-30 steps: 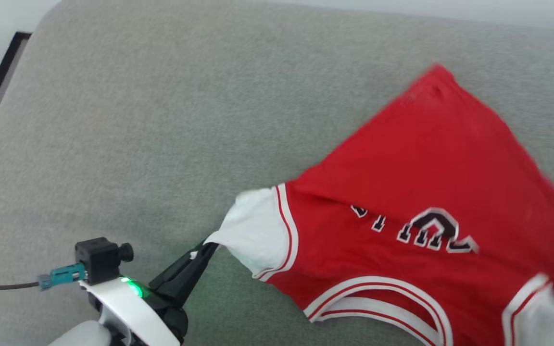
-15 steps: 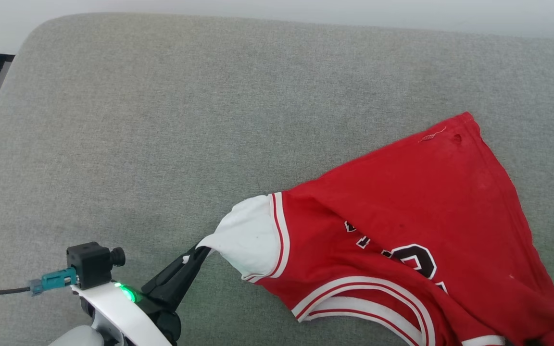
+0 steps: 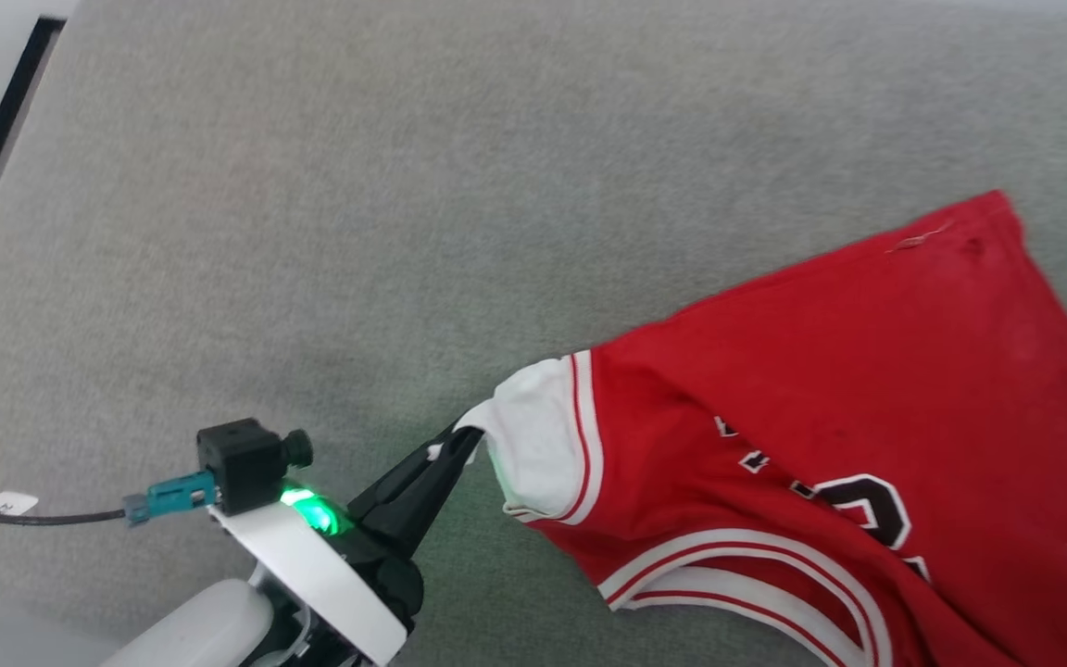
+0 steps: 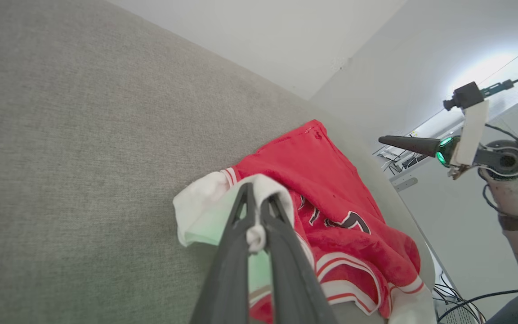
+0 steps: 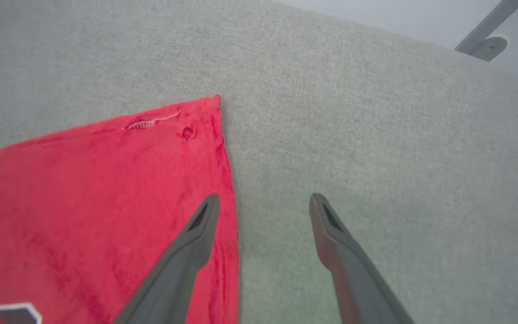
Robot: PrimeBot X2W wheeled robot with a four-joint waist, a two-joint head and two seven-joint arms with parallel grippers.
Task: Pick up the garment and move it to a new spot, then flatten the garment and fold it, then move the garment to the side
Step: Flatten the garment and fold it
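The left tool (image 3: 461,439) pinched the garment's (image 3: 848,371) white sleeve at lower centre; the right tool (image 5: 263,202) hung spread above its red edge and the grey cushion (image 3: 357,213), pale wall (image 4: 286,40) beyond.

Black, white-outlined lettering (image 3: 858,505) is printed on the red front of the garment (image 3: 867,352). It is broken up and partly hidden by folds, so no whole word or number can be read. A mark on the white tag (image 3: 7,504) of a cable (image 3: 52,518) is too small to be read.
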